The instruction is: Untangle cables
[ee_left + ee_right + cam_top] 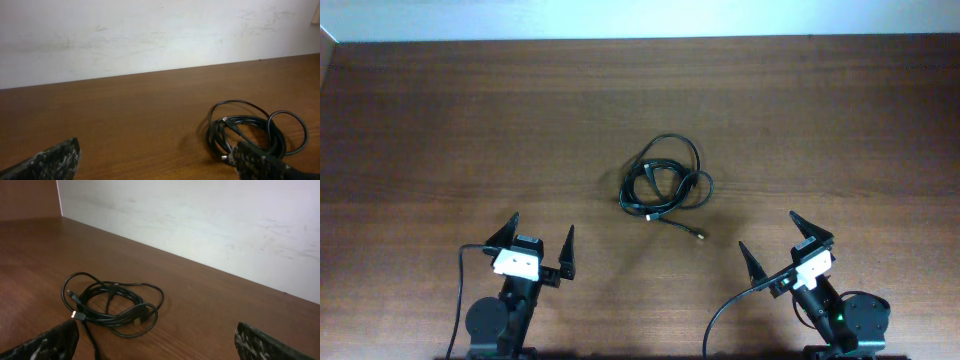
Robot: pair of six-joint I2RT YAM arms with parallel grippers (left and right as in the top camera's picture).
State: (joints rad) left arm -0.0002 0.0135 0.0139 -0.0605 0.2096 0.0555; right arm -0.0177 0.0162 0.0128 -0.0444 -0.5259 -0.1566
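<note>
Wood-top check: see cables [665, 186] heaped as one looped tangle near centre of table [440, 120], at 1 o'clock of left gripper [543, 221] and 11 o'clock of right gripper [766, 228], touching neither. Read both as spread wide, grasping nothing; judge zero progress, with all separating left to do. Spot no containers anywhere.

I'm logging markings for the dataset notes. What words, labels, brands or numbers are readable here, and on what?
None can be read.
The thin black cables show no print in any view; their plugs are too small to tell.
The white plastic block on the left gripper and the one on the right gripper look blank at this size.
The brown wooden table and white wall show no writing.
</note>
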